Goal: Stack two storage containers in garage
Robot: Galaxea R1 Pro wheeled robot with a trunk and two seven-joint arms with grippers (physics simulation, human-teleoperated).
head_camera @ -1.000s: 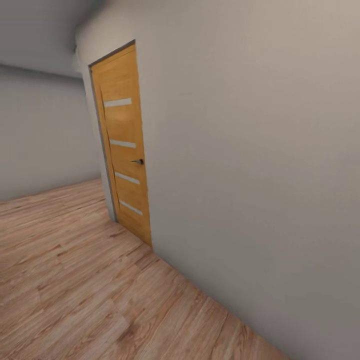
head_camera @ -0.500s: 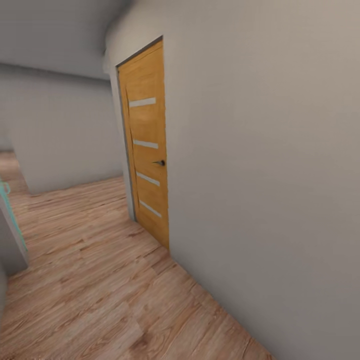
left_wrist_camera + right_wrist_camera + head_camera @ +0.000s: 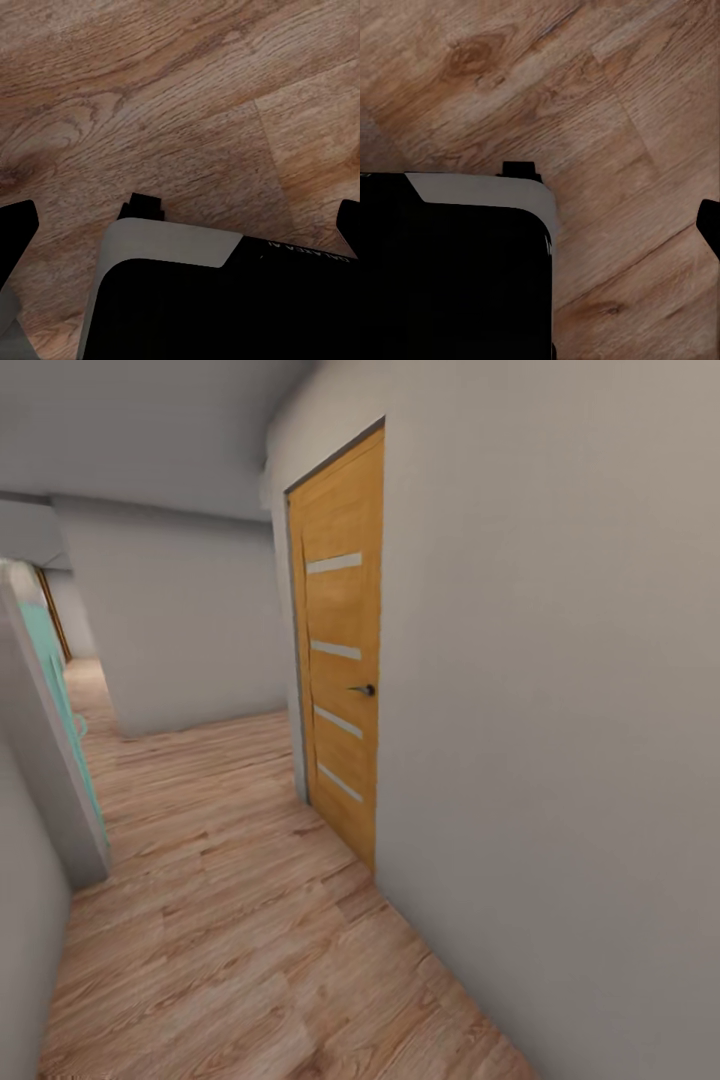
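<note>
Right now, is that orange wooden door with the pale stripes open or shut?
Shut. The orange wooden door sits flush in its dark frame along the grey wall, with no gap showing beside its small dark handle.

Open plank corridor [image 3: 230, 920] — closed wooden door [image 3: 342, 650], wall [image 3: 560, 710] right.

Wood-plank floor [image 3: 230, 920] runs down a hallway, seen from our head camera.
Light brown planks stretch from near us to the far grey wall [image 3: 190, 630], where the floor turns left. A closed orange wooden door [image 3: 345, 660] meets the floor on the right; a teal-edged panel [image 3: 60, 700] stands on it at left. In our wrist views, our dark base [image 3: 210, 300] sits over the same planks.
</note>
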